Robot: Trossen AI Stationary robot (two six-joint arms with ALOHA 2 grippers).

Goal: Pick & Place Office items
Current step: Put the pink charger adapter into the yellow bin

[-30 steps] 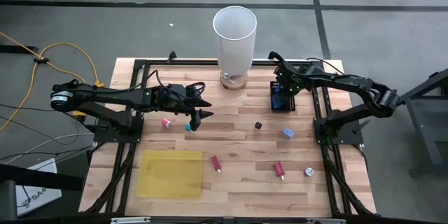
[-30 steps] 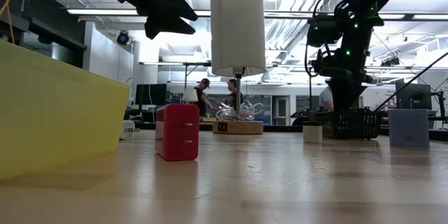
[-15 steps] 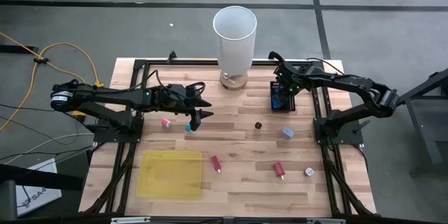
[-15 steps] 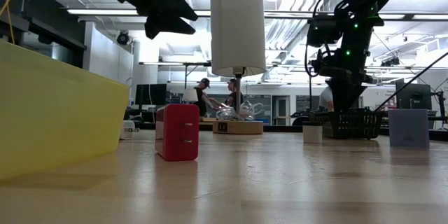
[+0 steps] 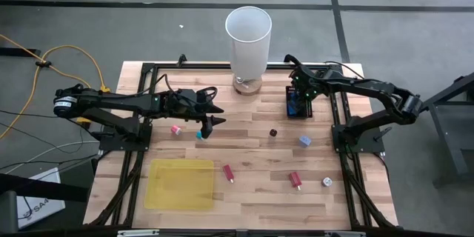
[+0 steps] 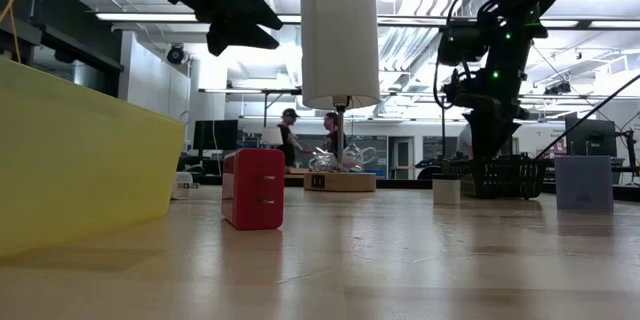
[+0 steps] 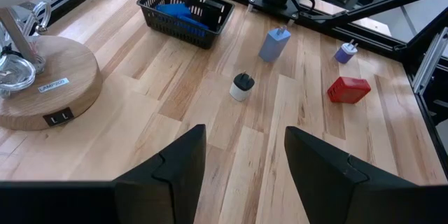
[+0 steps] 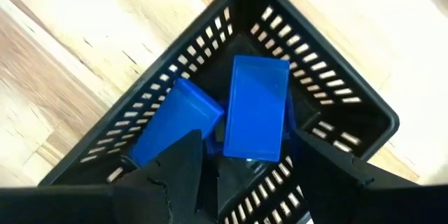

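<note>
Small office items lie scattered on the wooden table: a pink piece (image 5: 175,129), a teal one (image 5: 198,135), a dark one (image 5: 273,132), a pale blue one (image 5: 304,141), two red ones (image 5: 228,172) (image 5: 295,180) and a whitish round one (image 5: 326,182). My left gripper (image 5: 213,112) hangs open in the air above the teal piece, nothing between its fingers (image 7: 245,161). My right gripper (image 8: 245,154) stands open, pointing down over the black basket (image 5: 298,106). In the basket lie two blue blocks (image 8: 255,108) (image 8: 175,122).
A tall white cylinder lamp (image 5: 248,41) on a round wooden base stands at the far middle. A yellow bin stands near the front left. Black frame rails run along the table's left, right and far sides. People stand in the room beyond (image 6: 290,135).
</note>
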